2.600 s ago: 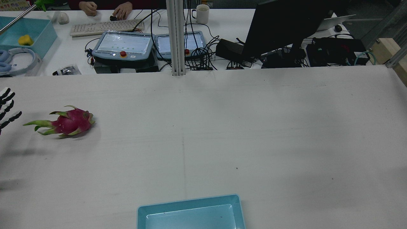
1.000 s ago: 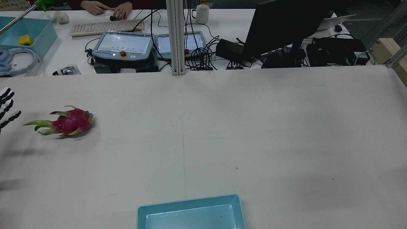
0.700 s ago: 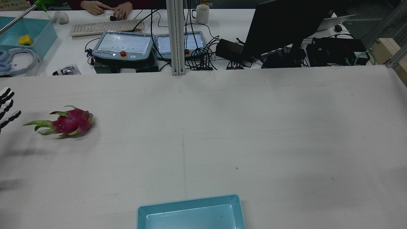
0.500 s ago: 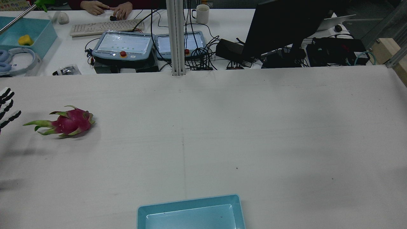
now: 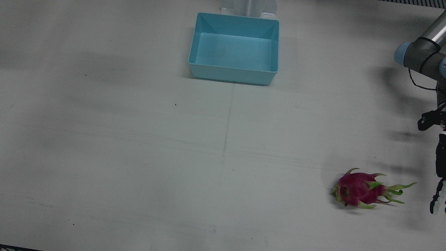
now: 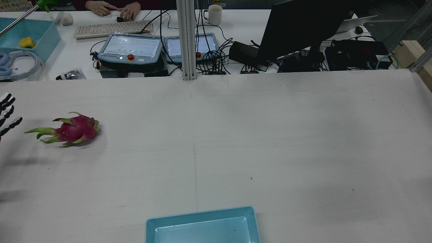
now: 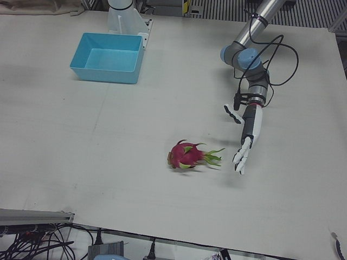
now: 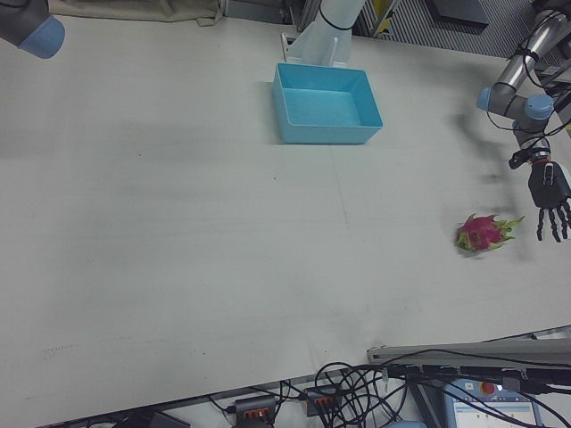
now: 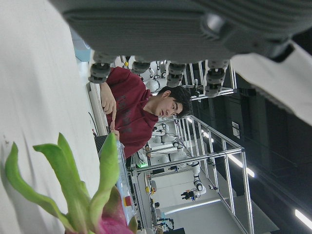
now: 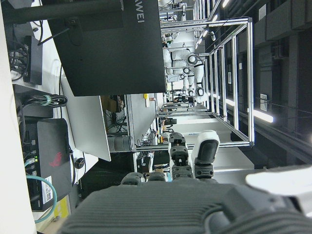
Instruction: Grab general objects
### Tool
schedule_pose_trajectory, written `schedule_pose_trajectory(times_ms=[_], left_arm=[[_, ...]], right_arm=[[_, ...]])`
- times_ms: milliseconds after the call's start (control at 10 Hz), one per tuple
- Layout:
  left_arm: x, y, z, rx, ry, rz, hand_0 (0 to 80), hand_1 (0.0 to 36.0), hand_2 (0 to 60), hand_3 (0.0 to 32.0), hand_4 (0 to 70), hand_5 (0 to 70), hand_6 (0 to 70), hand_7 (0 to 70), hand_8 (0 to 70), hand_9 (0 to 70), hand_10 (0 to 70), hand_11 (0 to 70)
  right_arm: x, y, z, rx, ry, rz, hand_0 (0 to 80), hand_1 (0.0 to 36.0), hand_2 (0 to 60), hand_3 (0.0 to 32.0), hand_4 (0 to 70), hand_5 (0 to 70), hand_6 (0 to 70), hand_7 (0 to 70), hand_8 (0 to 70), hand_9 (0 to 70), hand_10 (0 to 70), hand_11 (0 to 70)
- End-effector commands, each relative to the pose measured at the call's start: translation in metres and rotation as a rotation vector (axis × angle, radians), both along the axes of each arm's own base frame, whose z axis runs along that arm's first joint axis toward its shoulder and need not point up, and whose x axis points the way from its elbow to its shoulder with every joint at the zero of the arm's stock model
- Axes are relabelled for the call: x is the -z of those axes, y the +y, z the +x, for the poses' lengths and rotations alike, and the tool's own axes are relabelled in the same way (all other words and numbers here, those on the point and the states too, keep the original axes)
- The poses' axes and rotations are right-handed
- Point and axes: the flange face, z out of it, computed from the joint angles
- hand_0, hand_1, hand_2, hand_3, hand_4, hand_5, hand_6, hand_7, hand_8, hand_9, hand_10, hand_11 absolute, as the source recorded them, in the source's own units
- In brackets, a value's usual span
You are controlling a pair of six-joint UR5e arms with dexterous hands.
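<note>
One dragon fruit (image 7: 186, 155) is lying on the surface (image 7: 108, 141), its green leafy end pointing at the left hand (image 7: 245, 142), which is hanging beside it, fingers spread, holding nothing. Closing on those scales risks rolling or slipping the fruit free.

Dragon fruit (image 6: 71, 130) lies on its side on the white table (image 6: 256, 135), far out on my left half, well apart from the blue bin (image 5: 235, 48). Magenta skin, green-tipped scales. The long green leafy end points left toward my table edge; the blunt end faces the table's middle. Nothing touches it.
</note>
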Motion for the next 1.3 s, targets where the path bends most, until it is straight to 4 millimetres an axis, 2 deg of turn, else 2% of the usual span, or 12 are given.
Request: schedule_pose_trajectory(times_ms=[0,200,500,700,900,1000,1100,1200], left_arm=[[0.000,0.000,0.000,-0.001,0.000,0.001,41.3,0.0,0.0,20.0,0.0,8.5,2.3,13.5,5.0,1.3,1.2,2.0],[0.000,0.000,0.000,-0.001,0.000,0.001,41.2,0.0,0.0,20.2,0.0,8.4,2.4,13.6,4.9,1.3,1.0,1.7],[0.010,0.000,0.000,-0.004,-0.013,-0.006,42.3,0.0,0.0,15.4,0.0,9.4,3.0,13.9,4.9,1.3,0.7,1.2],[0.045,0.005,0.004,-0.009,-0.136,-0.023,44.3,0.0,0.0,10.6,0.0,10.7,3.4,14.1,4.9,1.4,0.5,1.0],[0.079,0.014,0.008,-0.027,-0.261,-0.065,46.3,1.7,0.0,10.6,0.0,13.5,3.8,15.3,4.7,1.6,0.0,0.0],[0.092,0.022,0.008,-0.042,-0.299,-0.094,46.6,2.0,0.0,8.4,0.0,14.5,4.2,15.3,5.0,1.6,0.0,0.0],[0.101,0.023,0.007,-0.045,-0.335,-0.116,46.7,2.0,0.0,2.0,0.0,17.8,6.1,17.1,5.5,2.0,0.0,0.0],[0.111,0.020,0.011,-0.042,-0.409,-0.108,46.5,1.7,0.0,0.0,0.0,20.0,6.8,18.5,5.7,2.3,0.0,0.0]], right_arm=[[0.000,0.000,0.000,0.000,0.000,0.000,0.0,0.0,0.0,0.0,0.0,0.0,0.0,0.0,0.0,0.0,0.0,0.0],[0.001,-0.001,0.000,0.000,0.000,0.001,0.0,0.0,0.0,0.0,0.0,0.0,0.0,0.0,0.0,0.0,0.0,0.0],[0.001,-0.001,0.000,0.000,0.000,0.003,0.0,0.0,0.0,0.0,0.0,0.0,0.0,0.0,0.0,0.0,0.0,0.0],[0.001,0.000,0.000,-0.001,0.000,0.001,0.0,0.0,0.0,0.0,0.0,0.0,0.0,0.0,0.0,0.0,0.0,0.0],[0.001,-0.001,0.000,-0.001,0.000,0.003,0.0,0.0,0.0,0.0,0.0,0.0,0.0,0.0,0.0,0.0,0.0,0.0],[0.001,-0.001,0.000,-0.001,0.000,0.003,0.0,0.0,0.0,0.0,0.0,0.0,0.0,0.0,0.0,0.0,0.0,0.0],[0.001,-0.001,0.000,0.000,0.000,0.003,0.0,0.0,0.0,0.0,0.0,0.0,0.0,0.0,0.0,0.0,0.0,0.0],[0.002,-0.001,0.001,-0.001,0.001,0.004,0.0,0.0,0.0,0.0,0.0,0.0,0.0,0.0,0.0,0.0,0.0,0.0]])
